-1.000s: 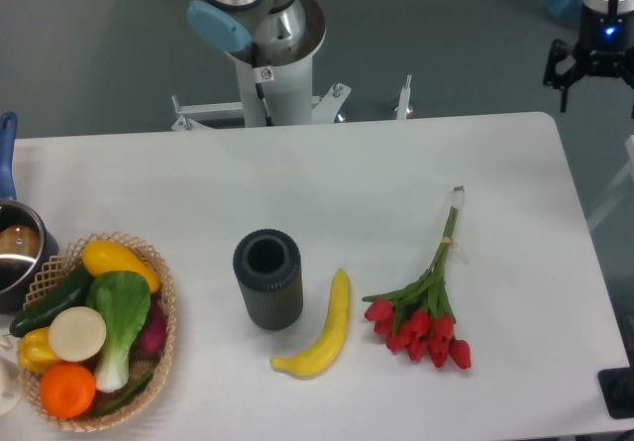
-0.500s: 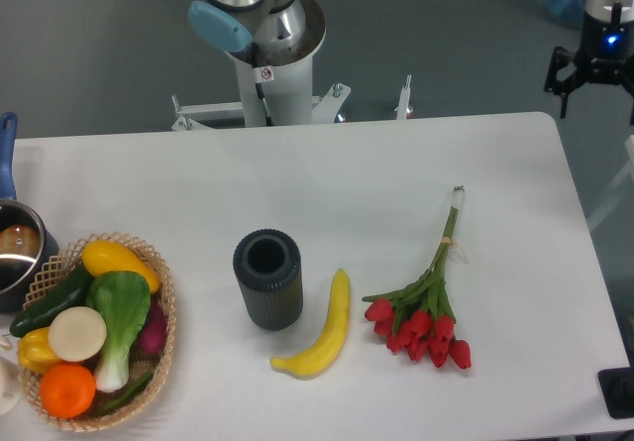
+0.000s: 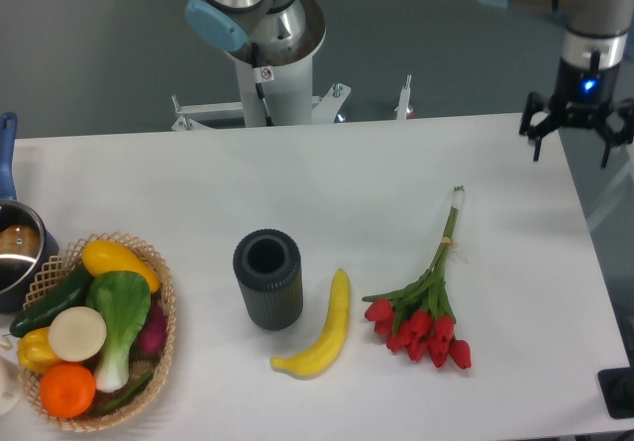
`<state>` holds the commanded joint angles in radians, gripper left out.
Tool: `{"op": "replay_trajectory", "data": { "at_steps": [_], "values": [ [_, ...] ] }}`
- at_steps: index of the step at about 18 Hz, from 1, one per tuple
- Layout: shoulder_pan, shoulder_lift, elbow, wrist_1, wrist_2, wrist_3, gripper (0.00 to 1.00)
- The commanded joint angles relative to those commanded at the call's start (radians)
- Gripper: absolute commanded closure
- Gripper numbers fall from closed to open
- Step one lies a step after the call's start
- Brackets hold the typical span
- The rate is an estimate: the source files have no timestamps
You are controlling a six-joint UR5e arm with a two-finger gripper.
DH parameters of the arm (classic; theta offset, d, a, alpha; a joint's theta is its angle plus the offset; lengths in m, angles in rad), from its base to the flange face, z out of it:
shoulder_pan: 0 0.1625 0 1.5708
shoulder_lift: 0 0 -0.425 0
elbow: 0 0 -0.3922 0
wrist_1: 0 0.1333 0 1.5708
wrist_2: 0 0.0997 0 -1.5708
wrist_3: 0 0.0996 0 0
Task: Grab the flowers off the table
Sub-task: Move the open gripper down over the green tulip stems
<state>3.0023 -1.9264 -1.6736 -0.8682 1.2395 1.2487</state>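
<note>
On the table (image 3: 327,178), the flowers (image 3: 426,297) lay toward the right, heads near, stems pointing far. Just left of them lay a banana (image 3: 322,332), then an upright cup (image 3: 267,277). A basket (image 3: 163,307) of vegetables sat at the near left, a pot (image 3: 15,253) behind it. The gripper (image 3: 578,129) hung over the far right corner.

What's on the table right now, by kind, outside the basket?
Flower bunch: 1, the flowers
Fruit: 1, the banana
Container: 2, the dark ribbed cup and the white vessel at the left edge
Cookware: 1, the pot at the left edge
Basket: 1, the wicker basket
Total: 6
</note>
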Motion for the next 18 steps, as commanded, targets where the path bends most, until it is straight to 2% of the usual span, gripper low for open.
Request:
{"op": "replay_trajectory", "data": {
  "at_steps": [2,7,10,18],
  "values": [
    [-0.025,-0.025,-0.009,0.000,0.001,-0.026,0.00],
    [-0.065,-0.043,-0.025,0.002,0.001,-0.074,0.00],
    [-0.115,-0.068,-0.026,0.002,0.003,-0.075,0.00],
    [-0.148,-0.111,-0.034,0.002,0.001,-0.077,0.00]
  ]
}}
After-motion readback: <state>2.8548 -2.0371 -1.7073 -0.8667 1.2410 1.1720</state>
